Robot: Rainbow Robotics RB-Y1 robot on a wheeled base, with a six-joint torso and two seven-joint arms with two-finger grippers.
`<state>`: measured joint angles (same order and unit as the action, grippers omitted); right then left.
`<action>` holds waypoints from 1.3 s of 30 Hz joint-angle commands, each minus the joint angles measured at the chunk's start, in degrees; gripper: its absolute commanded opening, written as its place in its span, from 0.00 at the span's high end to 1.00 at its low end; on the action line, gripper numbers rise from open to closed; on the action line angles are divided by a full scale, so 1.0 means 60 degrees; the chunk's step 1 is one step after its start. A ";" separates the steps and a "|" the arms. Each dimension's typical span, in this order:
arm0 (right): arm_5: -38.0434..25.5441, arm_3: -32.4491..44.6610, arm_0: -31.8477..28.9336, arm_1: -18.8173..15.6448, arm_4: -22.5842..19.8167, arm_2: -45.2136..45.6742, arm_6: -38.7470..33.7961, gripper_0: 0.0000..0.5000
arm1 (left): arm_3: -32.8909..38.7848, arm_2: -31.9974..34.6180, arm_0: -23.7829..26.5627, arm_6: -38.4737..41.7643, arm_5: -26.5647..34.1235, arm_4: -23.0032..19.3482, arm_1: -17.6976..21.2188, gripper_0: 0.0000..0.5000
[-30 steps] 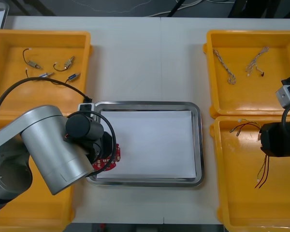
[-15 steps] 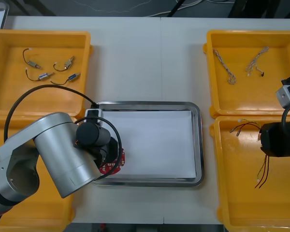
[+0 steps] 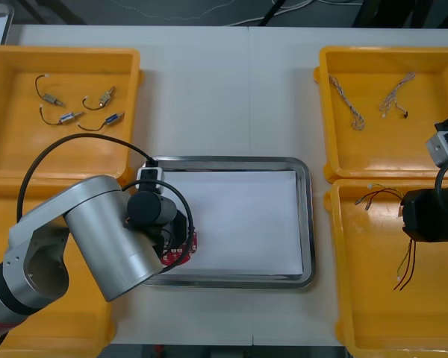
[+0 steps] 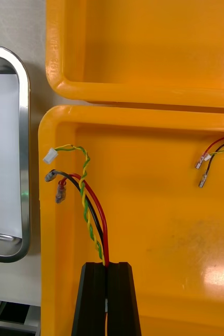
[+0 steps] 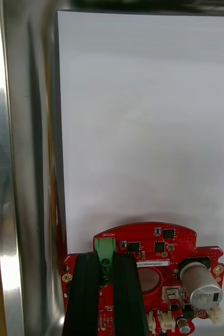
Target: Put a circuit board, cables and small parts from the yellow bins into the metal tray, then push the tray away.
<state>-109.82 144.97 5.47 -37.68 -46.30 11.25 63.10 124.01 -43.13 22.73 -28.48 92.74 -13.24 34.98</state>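
My left gripper (image 5: 105, 261) is shut on the green connector of a round red circuit board (image 5: 161, 265). It holds the board over the left end of the metal tray (image 5: 17, 157), which is white inside. From the front, the board (image 3: 182, 251) peeks out under the left arm, just inside the tray's (image 3: 308, 224) left rim. My right gripper (image 4: 107, 266) is over the near right yellow bin (image 4: 159, 220), shut on a red and yellow cable (image 4: 88, 202). The cable's plug ends (image 3: 373, 195) lie near that bin's left wall.
The far left bin (image 3: 15, 142) holds several small metal parts (image 3: 75, 112) with short wires. The far right bin (image 3: 433, 156) holds twisted cables (image 3: 355, 112). A second cable's ends (image 4: 211, 155) lie in the near right bin, beyond my right fingers.
My left arm has moved right with the circuit board, taking it from the tray's left rim to over the white inside. The right arm has not moved.
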 commanded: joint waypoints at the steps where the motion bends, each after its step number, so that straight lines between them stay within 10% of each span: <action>1: -0.0031 0.0257 0.0157 -0.0297 0.0055 -0.0117 -0.0365 1.00 | -0.0058 -0.0326 0.0299 0.0279 -0.0192 0.0200 -0.0220 1.00; 14: -0.0031 0.0257 0.0157 -0.0297 0.0055 -0.0117 -0.0365 1.00 | -0.0161 -0.0341 0.0284 0.0352 -0.0309 0.0273 -0.0293 0.96; 23: -0.0031 0.0257 0.0157 -0.0297 0.0055 -0.0117 -0.0365 1.00 | -0.0161 -0.0341 0.0284 0.0440 -0.0427 0.0258 -0.0337 0.01; 39: -0.0031 0.0257 0.0157 -0.0297 0.0055 -0.0117 -0.0365 1.00 | 0.0513 0.0568 0.0446 -0.0102 0.0613 -0.0416 -0.0367 0.00</action>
<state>-109.82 144.97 5.48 -37.68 -46.30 11.25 63.10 123.23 -43.42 22.98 -28.39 93.26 -12.89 34.08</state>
